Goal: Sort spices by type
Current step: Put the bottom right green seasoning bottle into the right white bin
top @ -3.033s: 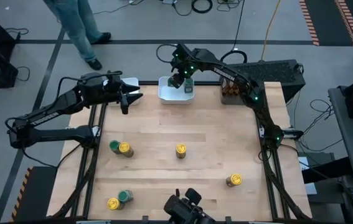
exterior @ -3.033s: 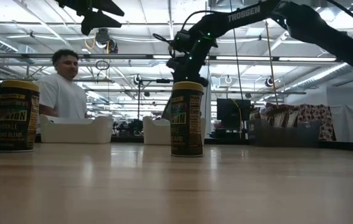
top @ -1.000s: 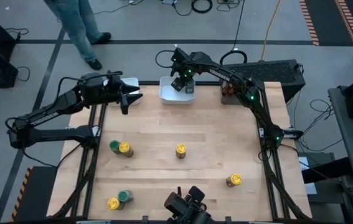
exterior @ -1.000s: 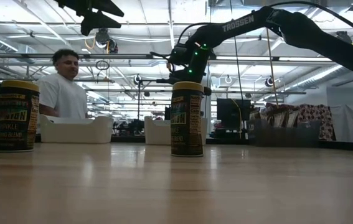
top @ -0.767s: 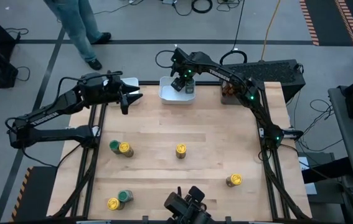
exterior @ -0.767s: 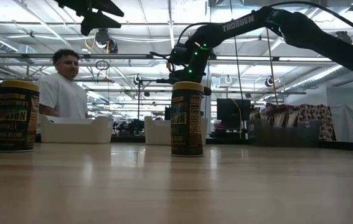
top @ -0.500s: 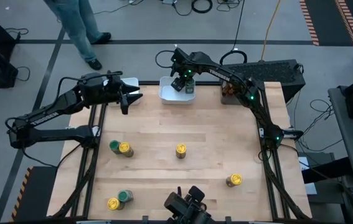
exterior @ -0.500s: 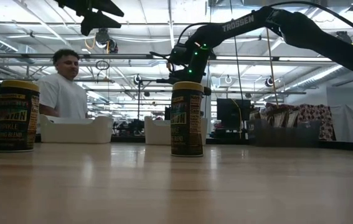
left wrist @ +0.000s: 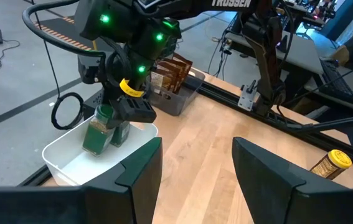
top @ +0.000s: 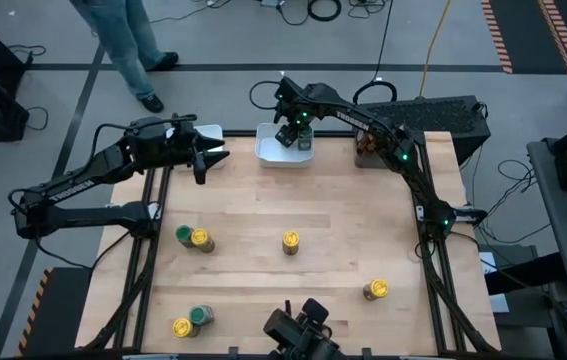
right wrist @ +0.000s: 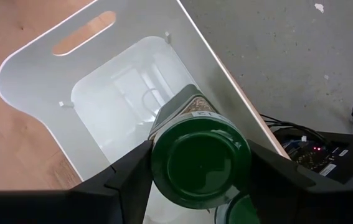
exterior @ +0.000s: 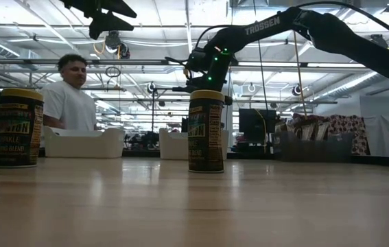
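My right gripper [top: 288, 131] is over the middle white tray [top: 266, 152] at the table's far edge, shut on a green-lidded jar [right wrist: 200, 160]. A second green-lidded jar [right wrist: 238, 211] stands in that tray beside it. My left gripper [left wrist: 195, 180] hangs open above the table's far-left corner, near the left white tray [top: 211, 132], and touches nothing. Several jars stand on the table: yellow lids [top: 290, 241] [top: 375, 290] [top: 181, 327] [top: 201, 240] and green lids [top: 183, 234] [top: 201, 315]. Brown packets [top: 366, 148] sit upright in the dark far-right bin. My right gripper pinches the green-lidded jar at its lid [right wrist: 164, 163], one finger [right wrist: 129, 177] on each side. It comes from above, slanting down into the middle tray. The jar's body [left wrist: 95, 134] reaches down inside the tray; I cannot tell if its base rests on the tray floor.
In the low view a yellow-lidded jar [exterior: 206, 130] stands mid-table and another [exterior: 17, 127] at the left. A person [exterior: 71, 96] stands beyond the far edge. Bare wood lies between the jars in the table's middle [top: 293, 195].
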You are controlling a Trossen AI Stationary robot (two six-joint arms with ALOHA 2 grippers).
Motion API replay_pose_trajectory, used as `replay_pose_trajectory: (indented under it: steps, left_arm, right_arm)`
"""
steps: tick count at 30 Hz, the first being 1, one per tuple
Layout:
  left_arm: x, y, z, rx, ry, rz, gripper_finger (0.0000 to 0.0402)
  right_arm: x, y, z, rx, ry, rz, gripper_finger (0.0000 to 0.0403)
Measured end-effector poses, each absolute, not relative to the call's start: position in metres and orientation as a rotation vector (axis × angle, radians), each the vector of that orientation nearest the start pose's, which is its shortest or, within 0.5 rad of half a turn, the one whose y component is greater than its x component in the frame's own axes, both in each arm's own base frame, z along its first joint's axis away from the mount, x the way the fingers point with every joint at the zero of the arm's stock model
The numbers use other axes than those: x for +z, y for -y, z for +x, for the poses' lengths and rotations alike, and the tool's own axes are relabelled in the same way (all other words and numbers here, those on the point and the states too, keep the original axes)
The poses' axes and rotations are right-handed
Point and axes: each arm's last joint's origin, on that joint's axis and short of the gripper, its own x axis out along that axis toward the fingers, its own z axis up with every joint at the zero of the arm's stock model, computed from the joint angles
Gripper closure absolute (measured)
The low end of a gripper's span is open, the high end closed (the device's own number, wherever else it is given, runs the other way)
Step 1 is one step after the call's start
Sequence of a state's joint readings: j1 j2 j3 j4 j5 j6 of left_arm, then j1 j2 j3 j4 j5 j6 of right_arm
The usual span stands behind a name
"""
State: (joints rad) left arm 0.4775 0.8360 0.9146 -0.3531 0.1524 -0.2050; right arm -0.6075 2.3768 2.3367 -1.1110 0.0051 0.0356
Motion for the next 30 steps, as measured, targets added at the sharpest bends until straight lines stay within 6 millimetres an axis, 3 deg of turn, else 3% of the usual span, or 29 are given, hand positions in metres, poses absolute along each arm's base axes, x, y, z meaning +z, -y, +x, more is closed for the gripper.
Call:
replay_pose_trajectory:
  steps: [13, 23, 30]
  left_arm:
    - [0.3523, -0.0767, 0.1577, 0.350, -0.229, -0.288, 0.0203]
    - [0.3523, -0.0766, 0.1577, 0.349, -0.229, -0.288, 0.0203]
    - [0.3522, -0.0766, 0.1577, 0.349, -0.229, -0.288, 0.0203]
  right_arm:
    - [0.2482, 0.2840, 0.4079, -0.563, -1.107, 0.374, 0.0186]
    - [0.2490, 0.2845, 0.4073, -0.583, -1.107, 0.372, 0.0108]
    - [0.2499, 0.2862, 0.4082, -0.605, -1.099, 0.333, 0.0095]
